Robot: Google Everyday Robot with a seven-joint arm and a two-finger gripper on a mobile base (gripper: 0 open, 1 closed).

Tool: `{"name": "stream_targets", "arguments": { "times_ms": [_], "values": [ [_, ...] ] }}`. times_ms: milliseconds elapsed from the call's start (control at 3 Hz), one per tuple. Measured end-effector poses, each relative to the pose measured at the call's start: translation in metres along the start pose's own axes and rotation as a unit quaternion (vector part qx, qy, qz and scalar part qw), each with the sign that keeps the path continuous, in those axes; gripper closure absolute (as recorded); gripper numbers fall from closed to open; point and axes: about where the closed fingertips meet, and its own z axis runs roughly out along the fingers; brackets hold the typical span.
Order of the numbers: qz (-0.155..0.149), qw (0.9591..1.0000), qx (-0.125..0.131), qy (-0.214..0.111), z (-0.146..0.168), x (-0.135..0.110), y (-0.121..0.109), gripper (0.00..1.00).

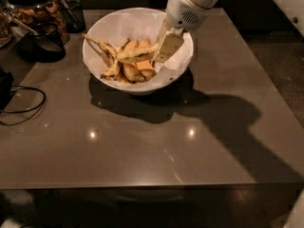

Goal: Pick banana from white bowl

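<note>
The white bowl stands at the back middle of the dark table and holds several bananas. The banana, pale yellow with dark streaks, lies almost level across the top of the pile. Its right end meets my gripper. The gripper reaches down into the bowl's right side from the upper right, and its cream fingers are closed on that end of the banana. Shorter orange-yellow bananas lie under it. A thin spotted banana with a long stem points to the upper left.
Dark glass jars with snacks stand at the back left beside a black holder. A black cable loops over the table's left edge. The arm's shadow falls across the table to the right of the bowl.
</note>
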Motion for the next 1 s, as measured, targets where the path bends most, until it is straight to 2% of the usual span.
{"name": "stream_targets", "arguments": {
  "times_ms": [333, 1000],
  "values": [
    [-0.020, 0.9990, 0.021, -0.033, -0.0207, -0.0158, 0.0242, 1.00],
    [-0.024, 0.9987, 0.025, -0.038, -0.0219, -0.0198, 0.0243, 1.00]
  ]
}}
